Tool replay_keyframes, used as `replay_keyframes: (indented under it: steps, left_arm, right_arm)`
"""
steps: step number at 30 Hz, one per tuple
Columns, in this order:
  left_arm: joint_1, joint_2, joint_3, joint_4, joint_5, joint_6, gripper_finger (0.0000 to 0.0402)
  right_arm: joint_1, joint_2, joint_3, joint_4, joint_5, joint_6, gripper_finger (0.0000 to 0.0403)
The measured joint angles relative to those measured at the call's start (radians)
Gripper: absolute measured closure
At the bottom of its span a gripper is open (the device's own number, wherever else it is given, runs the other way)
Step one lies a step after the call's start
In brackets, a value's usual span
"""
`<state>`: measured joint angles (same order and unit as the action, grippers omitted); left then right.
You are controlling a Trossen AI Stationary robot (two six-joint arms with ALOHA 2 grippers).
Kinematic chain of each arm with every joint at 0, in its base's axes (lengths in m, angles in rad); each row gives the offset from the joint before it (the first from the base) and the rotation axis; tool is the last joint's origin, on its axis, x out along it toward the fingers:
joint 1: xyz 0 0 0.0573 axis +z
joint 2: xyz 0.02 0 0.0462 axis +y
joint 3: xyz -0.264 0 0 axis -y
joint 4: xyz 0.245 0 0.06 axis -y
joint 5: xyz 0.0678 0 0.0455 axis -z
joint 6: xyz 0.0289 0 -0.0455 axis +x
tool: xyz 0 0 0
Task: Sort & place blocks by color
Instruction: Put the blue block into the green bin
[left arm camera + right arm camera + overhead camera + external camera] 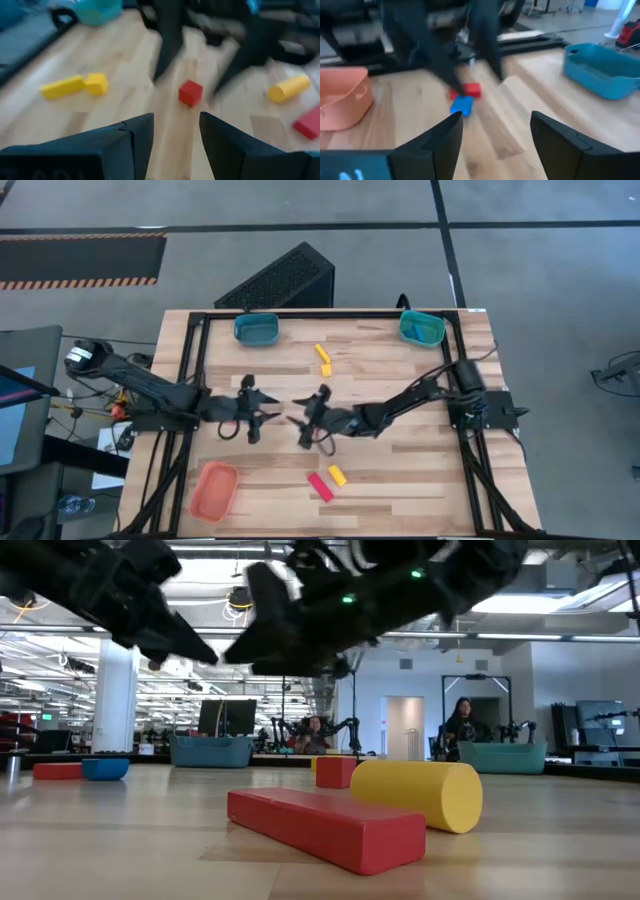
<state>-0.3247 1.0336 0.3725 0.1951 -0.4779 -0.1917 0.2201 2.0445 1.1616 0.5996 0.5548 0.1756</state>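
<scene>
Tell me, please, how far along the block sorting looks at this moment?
Little looks done: the orange tray appears empty, and what the teal trays hold is unclear. In hand: the left gripper and right gripper, jaws open, face each other mid-table over a red cube. Left loose: a blue block, yellow blocks, a yellow cylinder and a red bar.

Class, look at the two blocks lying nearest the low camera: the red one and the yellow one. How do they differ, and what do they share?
Colour: the red bar is red, the yellow cylinder yellow. Shape: the bar is flat-sided with square edges, the cylinder round with a circular end face. Position: the bar lies nearer the low camera, the cylinder just behind it. Shared: both lie flat on the table, close together, and neither is held by a gripper.
</scene>
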Motion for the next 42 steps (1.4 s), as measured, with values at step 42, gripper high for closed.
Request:
replay_keyframes:
  steps: [42]
  left_arm:
    - [-0.447,-0.108,-0.002,-0.659,-0.701,-0.802,0.0253]
  right_arm:
    - [-0.133,0.593,0.974,-0.639,-0.303,0.004,0.0070]
